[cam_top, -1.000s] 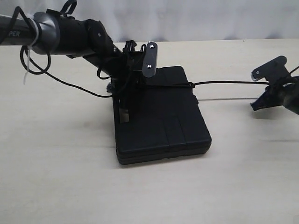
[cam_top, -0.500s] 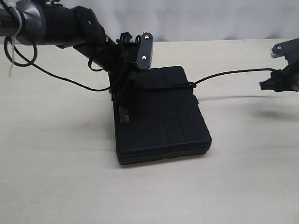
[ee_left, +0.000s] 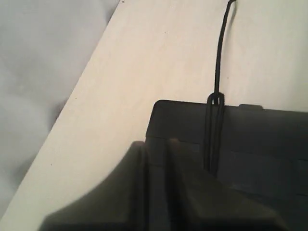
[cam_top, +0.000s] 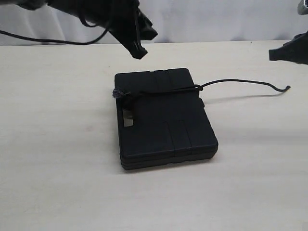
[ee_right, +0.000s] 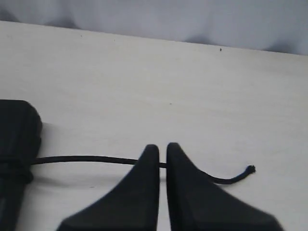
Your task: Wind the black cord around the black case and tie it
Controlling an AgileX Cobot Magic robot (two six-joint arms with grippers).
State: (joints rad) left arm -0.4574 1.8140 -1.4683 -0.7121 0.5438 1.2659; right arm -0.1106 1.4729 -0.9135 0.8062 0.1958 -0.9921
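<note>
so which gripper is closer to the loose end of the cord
Right. The right gripper hangs over the cord near its loose end; the left gripper is far off, above the case.

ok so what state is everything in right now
black case: flat on the table, closed
black cord: wrapped across the case, knotted at its edge, tail free
left gripper: up clear of the case, empty, jaws unclear
right gripper: shut, empty, above the cord's tail

The table (cam_top: 57, 183) I work over is pale cream, matte and smooth, with a faint smudge (cam_top: 89, 128) on it. Behind its far edge hangs a white backdrop (cam_top: 216, 19), softly creased. A tiny dark speck (cam_top: 250, 42) sits near that edge.
</note>
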